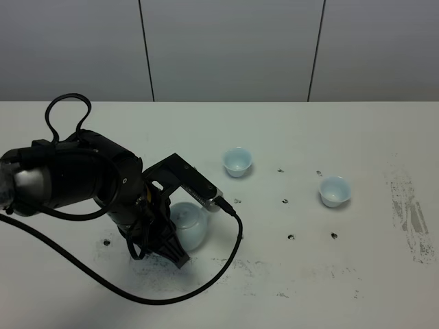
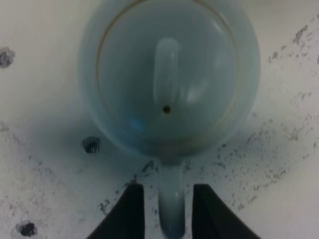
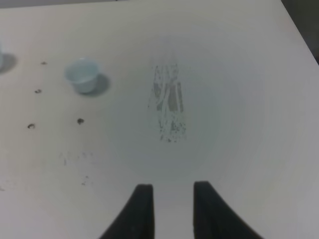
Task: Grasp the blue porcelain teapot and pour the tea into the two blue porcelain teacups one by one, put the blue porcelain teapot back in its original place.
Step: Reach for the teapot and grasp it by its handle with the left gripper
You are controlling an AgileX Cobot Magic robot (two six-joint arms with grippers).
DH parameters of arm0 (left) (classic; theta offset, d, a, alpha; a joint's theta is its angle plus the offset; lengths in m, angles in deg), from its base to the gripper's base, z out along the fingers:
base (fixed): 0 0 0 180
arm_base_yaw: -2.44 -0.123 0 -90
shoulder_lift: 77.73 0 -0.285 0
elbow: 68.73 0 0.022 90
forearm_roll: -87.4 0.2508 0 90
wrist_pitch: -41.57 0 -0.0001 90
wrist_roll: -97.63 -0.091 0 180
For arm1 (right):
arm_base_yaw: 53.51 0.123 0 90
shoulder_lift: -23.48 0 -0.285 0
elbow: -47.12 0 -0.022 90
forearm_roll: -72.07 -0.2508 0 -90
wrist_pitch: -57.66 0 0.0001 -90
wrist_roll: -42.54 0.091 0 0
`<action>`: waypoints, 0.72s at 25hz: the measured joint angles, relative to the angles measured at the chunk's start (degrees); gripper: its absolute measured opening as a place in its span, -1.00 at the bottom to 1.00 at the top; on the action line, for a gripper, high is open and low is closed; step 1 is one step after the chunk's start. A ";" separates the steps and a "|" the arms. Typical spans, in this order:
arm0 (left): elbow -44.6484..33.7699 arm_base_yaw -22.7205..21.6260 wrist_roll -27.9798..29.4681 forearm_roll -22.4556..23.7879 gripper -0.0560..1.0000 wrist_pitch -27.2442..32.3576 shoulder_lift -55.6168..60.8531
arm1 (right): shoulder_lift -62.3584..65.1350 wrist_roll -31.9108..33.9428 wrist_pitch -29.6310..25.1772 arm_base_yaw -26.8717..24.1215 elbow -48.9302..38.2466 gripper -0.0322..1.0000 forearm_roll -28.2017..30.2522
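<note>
Black fingers of the left gripper (image 2: 169, 211) stand on either side of the loop handle of the pale blue teapot (image 2: 169, 79), which sits on the white table (image 1: 309, 288). Two small cups (image 1: 237, 162) (image 1: 335, 191) stand well apart beyond it. Over bare table, the right gripper (image 3: 172, 209) is empty, its jaws drawn in.

Teapot (image 2: 169, 79) on the bench (image 1: 357, 130), handle (image 2: 171, 199) between the left fingers (image 2: 132, 211). One cup (image 1: 237, 162) beyond those fingers, farther back on the bench; second cup (image 1: 335, 191) well off to their right. Nothing but bare bench under the right fingers (image 3: 143, 209), second cup ahead of them to one side.
</note>
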 joint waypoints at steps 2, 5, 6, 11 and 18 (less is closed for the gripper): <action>0.00 0.00 0.00 -0.27 -0.32 -0.84 -0.56 | 0.00 0.00 0.00 0.00 0.00 -0.53 0.00; 0.00 0.00 0.00 -0.60 -0.32 -1.62 -1.29 | 0.00 0.00 0.00 0.00 0.00 -0.53 -0.04; 0.00 0.00 0.00 -0.68 -0.32 -1.73 -1.62 | 0.00 0.00 0.00 0.00 0.00 -0.53 -0.04; 0.00 -0.06 -0.21 -1.42 -0.33 -2.74 -3.06 | 0.00 0.00 0.00 0.00 0.00 -0.53 -0.04; 0.00 -0.24 -3.09 -1.57 -0.67 -3.85 -3.42 | 0.00 0.00 0.00 0.00 0.00 -0.53 -0.04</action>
